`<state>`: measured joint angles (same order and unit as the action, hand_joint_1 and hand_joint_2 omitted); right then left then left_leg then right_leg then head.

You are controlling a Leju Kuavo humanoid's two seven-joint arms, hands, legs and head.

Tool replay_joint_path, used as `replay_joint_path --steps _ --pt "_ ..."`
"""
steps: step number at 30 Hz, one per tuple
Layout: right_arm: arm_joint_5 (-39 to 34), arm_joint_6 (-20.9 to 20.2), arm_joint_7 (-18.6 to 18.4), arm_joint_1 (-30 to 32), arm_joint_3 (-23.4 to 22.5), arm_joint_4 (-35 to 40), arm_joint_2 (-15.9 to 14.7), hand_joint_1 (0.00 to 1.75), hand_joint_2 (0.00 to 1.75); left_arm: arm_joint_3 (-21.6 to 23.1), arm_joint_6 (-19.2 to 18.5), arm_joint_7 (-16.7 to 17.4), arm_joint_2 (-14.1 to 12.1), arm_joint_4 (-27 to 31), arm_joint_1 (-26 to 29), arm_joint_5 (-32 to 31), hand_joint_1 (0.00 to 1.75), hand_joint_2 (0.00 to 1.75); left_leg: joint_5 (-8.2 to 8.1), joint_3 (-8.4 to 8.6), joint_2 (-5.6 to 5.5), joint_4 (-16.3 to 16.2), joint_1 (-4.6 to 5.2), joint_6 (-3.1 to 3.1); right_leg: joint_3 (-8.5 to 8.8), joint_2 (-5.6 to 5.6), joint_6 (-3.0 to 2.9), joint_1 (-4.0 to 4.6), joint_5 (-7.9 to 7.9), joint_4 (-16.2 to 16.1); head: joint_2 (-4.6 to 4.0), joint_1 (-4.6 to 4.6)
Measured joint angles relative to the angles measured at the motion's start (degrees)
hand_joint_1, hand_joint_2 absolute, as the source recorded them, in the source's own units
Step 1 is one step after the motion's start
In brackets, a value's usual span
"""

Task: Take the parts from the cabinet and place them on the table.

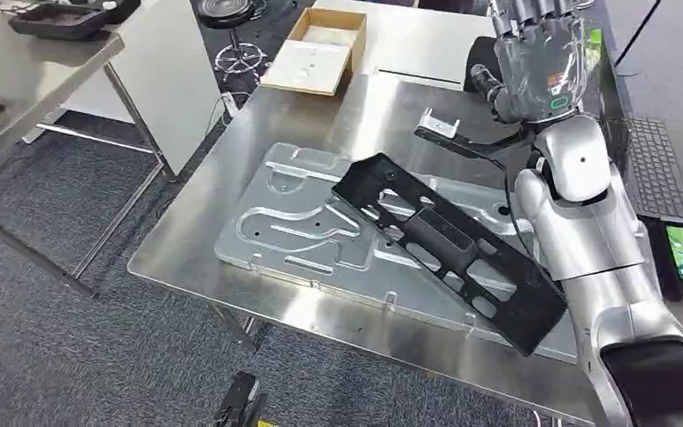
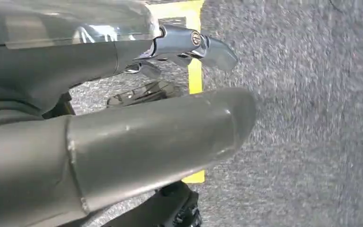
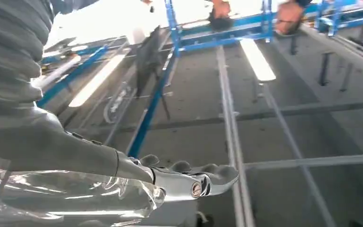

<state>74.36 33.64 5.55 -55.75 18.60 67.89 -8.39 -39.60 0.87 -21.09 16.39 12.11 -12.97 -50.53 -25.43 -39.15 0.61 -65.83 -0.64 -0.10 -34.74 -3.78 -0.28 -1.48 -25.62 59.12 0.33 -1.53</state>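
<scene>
Black and long, one flat frame (image 1: 449, 249) lies on your steel table (image 1: 178, 240), across one grey plate (image 1: 302, 222), its length running from the near right edge up toward the left. Beyond it your right arm carries one small black camera bracket (image 1: 462, 138), just below your raised right hand (image 1: 538, 62), which holds nothing, fingers spread. Your left hand (image 2: 123, 142) hangs over the carpet, and you cannot tell its grip.

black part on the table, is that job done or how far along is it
Done, it seems: the long black part lies across the grey metal plate on the steel table. In hand: nothing; the right robot hand is raised above the table, fingers spread and empty. What remains in the cabinet cannot be told.
</scene>
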Motion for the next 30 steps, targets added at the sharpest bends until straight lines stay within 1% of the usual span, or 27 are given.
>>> replay_joint_path --steps 1,2,3,5,6,7,8,9,10,11,12,13,14,15,16,17,18,21,22,23,24,25,26,27,28,29,30 --pt "0.0 0.0 0.0 -0.3 0.1 0.0 0.0 0.0 1.75 0.0 0.0 0.0 0.0 0.0 -0.1 0.0 0.0 0.0 1.75 2.58 1.59 4.8 0.12 0.41 0.2 -0.61 0.2 0.1 -0.13 0.0 0.0 0.0" --pt "0.1 -0.1 0.0 -0.7 0.1 0.0 0.0 0.0 1.75 0.0 0.0 0.0 0.0 0.0 -0.2 0.0 0.0 0.0 0.96 3.42 4.15 6.9 0.82 0.75 0.21 -1.08 0.47 0.52 -0.3 0.0 0.0 0.0" --pt "0.1 -0.3 -0.1 -1.0 0.1 -0.2 0.0 0.0 1.75 0.0 0.0 0.0 0.0 0.0 -0.2 0.0 0.0 0.0 1.36 3.34 3.1 7.0 0.88 1.21 0.2 -1.5 0.75 0.7 -0.32 0.0 0.0 -0.11" --pt "0.2 -0.4 -0.2 -1.1 0.3 -0.4 0.1 0.0 1.75 0.0 0.0 0.0 0.0 0.0 -0.1 0.0 0.0 0.0 1.41 3.04 1.84 6.9 1.04 1.53 0.55 -2.72 1.34 0.81 -0.26 -0.3 0.0 -0.07" --pt "0.2 -0.4 -0.2 -1.2 0.7 -0.4 0.3 0.0 1.75 0.0 0.0 0.0 0.0 0.0 -0.2 0.0 0.0 0.0 1.71 3.24 1.17 7.4 0.82 2.05 0.84 -3.33 1.73 0.79 -0.37 -0.4 0.0 0.0" --pt "0.2 -0.5 -0.1 -1.4 0.8 -0.5 0.2 0.0 1.75 0.0 0.0 0.1 0.1 0.0 -0.1 0.0 0.0 0.0 2.12 3.75 0.59 8.0 0.42 2.42 0.85 -2.45 2.05 0.4 -1.02 0.1 0.0 -0.09" --pt "0.2 -0.5 -0.2 -1.6 0.9 -0.6 0.3 0.0 1.75 0.0 0.0 0.0 0.1 0.0 -0.2 0.0 0.0 0.0 2.32 3.78 -0.02 8.2 0.41 2.74 0.12 0.14 2.12 0.29 -2.38 1.8 0.0 -0.07" --pt "0.2 -0.6 -0.2 -1.9 0.9 -0.6 0.2 0.0 1.75 0.0 0.0 0.1 0.2 0.0 -0.3 0.0 0.0 0.0 2.42 3.66 -0.49 8.2 0.47 2.95 -1.8 1.95 2.09 0.17 -4.74 5.8 0.0 -0.11" --pt "0.2 -0.7 -0.2 -1.8 0.9 -0.8 0.1 0.0 1.75 0.0 -0.1 0.1 0.2 0.0 -0.4 -0.1 0.0 0.0 2.41 3.66 -1.26 8.2 0.49 3.09 -3.96 2.95 2.15 0.21 -6.76 10.4 0.0 -0.11" --pt "0.4 -0.6 -0.2 -1.6 1.0 -1.2 0.1 0.0 1.75 0.0 -0.1 0.2 0.2 0.0 -0.3 -0.2 0.0 0.0 2.4 3.66 -2.01 8.2 0.6 3.18 -5.99 3.44 2.23 0.22 -8.08 14.3 0.0 -0.11" --pt "0.5 -0.5 -0.2 -1.4 1.1 -1.4 0.1 0.0 1.75 0.0 -0.1 0.4 0.2 0.0 -0.2 -0.4 0.0 0.0 2.4 3.65 -2.76 8.1 0.66 3.18 -7.18 3.62 2.28 0.22 -8.14 16.2 0.0 -0.09" --pt "0.7 -0.4 -0.2 -1.2 1.2 -1.6 0.1 0.0 1.75 0.0 -0.2 0.5 0.2 0.0 -0.1 -0.4 0.0 0.0 2.4 3.66 -3.48 8.0 0.67 3.18 -7.11 3.68 2.26 0.22 -6.95 15.6 0.0 -0.09" --pt "0.7 -0.4 -0.3 -1.2 1.4 -1.8 0.1 0.0 1.75 0.0 -0.2 0.6 0.2 0.0 0.0 -0.5 0.0 0.0 2.39 3.66 -4.3 7.9 0.67 3.17 -5.93 3.84 2.12 0.22 -4.65 12.6 0.0 -0.09" --pt "0.7 -0.4 -0.3 -1.3 1.4 -1.8 0.1 0.0 1.75 0.0 -0.2 0.7 0.2 0.0 0.0 -0.5 0.0 0.0 2.32 3.68 -5.1 7.6 0.67 3.07 -3.75 4.26 1.91 0.19 -1.86 7.9 0.0 -0.09" --pt "0.7 -0.4 -0.3 -1.4 1.4 -1.8 0.1 0.0 1.75 0.0 -0.2 0.7 0.2 0.0 0.0 -0.5 0.0 0.0 2.2 3.66 -5.88 7.4 0.66 2.9 -1.32 5.99 1.63 0.18 0.78 2.7 0.0 -0.09" --pt "0.7 -0.3 -0.3 -1.5 1.4 -1.8 0.1 0.0 1.75 0.0 -0.2 0.7 0.3 0.0 0.0 -0.6 0.0 0.0 2.14 3.35 -6.33 7.3 0.65 2.74 -0.41 8.66 1.3 -0.06 0.0 1.0 0.0 -0.07" --pt "0.7 -0.3 -0.4 -1.5 1.5 -1.8 0.1 0.0 1.75 0.0 -0.2 0.8 0.2 0.0 -0.1 -0.7 0.0 0.0 2.16 2.96 -7.03 6.9 0.63 2.49 -0.37 8.58 1.39 0.01 0.09 -0.2 0.0 -0.04" --pt "0.6 0.0 -0.8 -1.4 1.6 -1.8 -0.1 0.0 1.75 0.0 -0.2 0.9 0.2 0.0 0.5 -1.0 0.0 0.0 2.65 2.55 -8.94 7.6 0.1 1.19 -0.04 6.71 0.9 0.45 0.16 -0.2 0.0 -0.11" --pt "0.6 0.0 -0.8 -1.4 1.6 -1.7 -0.1 0.0 1.75 0.0 -0.2 1.0 0.1 0.0 0.6 -1.0 0.0 0.0 2.25 2.38 -7.57 7.0 0.31 1.04 0.38 5.81 0.48 -0.32 0.53 -1.0 0.0 -0.09" --pt "0.6 0.0 -0.8 -1.4 1.7 -1.7 -0.1 0.0 1.75 0.0 -0.2 0.9 0.1 0.0 0.7 -1.0 0.0 0.0 1.3 1.87 -4.26 5.7 0.74 0.65 0.79 5.19 0.21 -0.24 0.52 -1.3 0.0 0.09" --pt "0.6 0.1 -0.9 -1.5 1.7 -1.6 -0.1 0.0 1.75 0.0 -0.2 0.8 0.0 0.0 0.6 -1.0 0.0 0.0 -0.79 0.17 -2.34 2.3 0.56 0.37 0.92 4.38 -0.01 -0.19 0.5 -1.4 0.0 0.31" --pt "0.5 0.1 -0.9 -1.4 1.7 -1.6 -0.2 0.0 1.75 0.0 -0.1 0.7 0.0 0.0 0.6 -1.0 0.0 0.0 -2.98 -2.22 -1.43 -2.5 0.26 0.05 1.0 3.54 -0.15 -0.11 0.4 -1.4 0.0 0.31" --pt "0.5 0.1 -0.9 -1.3 1.7 -1.6 -0.2 0.0 1.75 0.0 -0.1 0.6 -0.1 0.0 0.5 -1.0 0.0 0.0 -4.66 -4.52 -1.19 -7.1 0.02 -0.2 1.03 2.71 -0.2 -0.1 0.3 -1.4 0.0 0.28" --pt "0.5 0.1 -0.9 -1.2 1.8 -1.6 -0.2 0.0 1.75 0.0 -0.1 0.5 -0.2 0.0 0.6 -0.9 0.0 0.0 -5.06 -6.04 -1.04 -9.8 -0.16 -0.41 1.05 1.99 -0.18 -0.13 0.22 -1.3 0.0 0.35" --pt "0.5 0.2 -0.9 -1.1 1.9 -1.6 -0.2 0.0 1.75 0.0 0.0 0.4 -0.3 0.0 0.6 -0.7 0.0 0.0 -4.27 -6.2 -0.96 -9.8 -0.29 -0.58 1.12 1.31 -0.06 -0.17 0.12 -1.3 0.0 0.33" --pt "0.5 0.3 -0.8 -1.2 2.0 -1.6 -0.2 0.0 1.75 0.0 0.2 0.3 -0.5 0.0 0.6 -0.4 0.0 0.0 -2.36 -4.94 -0.8 -7.0 -0.41 -0.7 1.23 0.53 0.09 -0.19 -0.06 -1.2 0.0 0.33" --pt "0.5 0.3 -0.8 -1.2 2.1 -1.6 -0.1 0.0 1.75 0.0 0.2 0.3 -0.6 0.0 0.6 -0.3 0.0 0.0 -0.02 -2.6 -0.35 -2.6 -0.47 -0.69 1.44 -0.17 0.29 -0.26 -0.29 -1.1 0.0 0.33"
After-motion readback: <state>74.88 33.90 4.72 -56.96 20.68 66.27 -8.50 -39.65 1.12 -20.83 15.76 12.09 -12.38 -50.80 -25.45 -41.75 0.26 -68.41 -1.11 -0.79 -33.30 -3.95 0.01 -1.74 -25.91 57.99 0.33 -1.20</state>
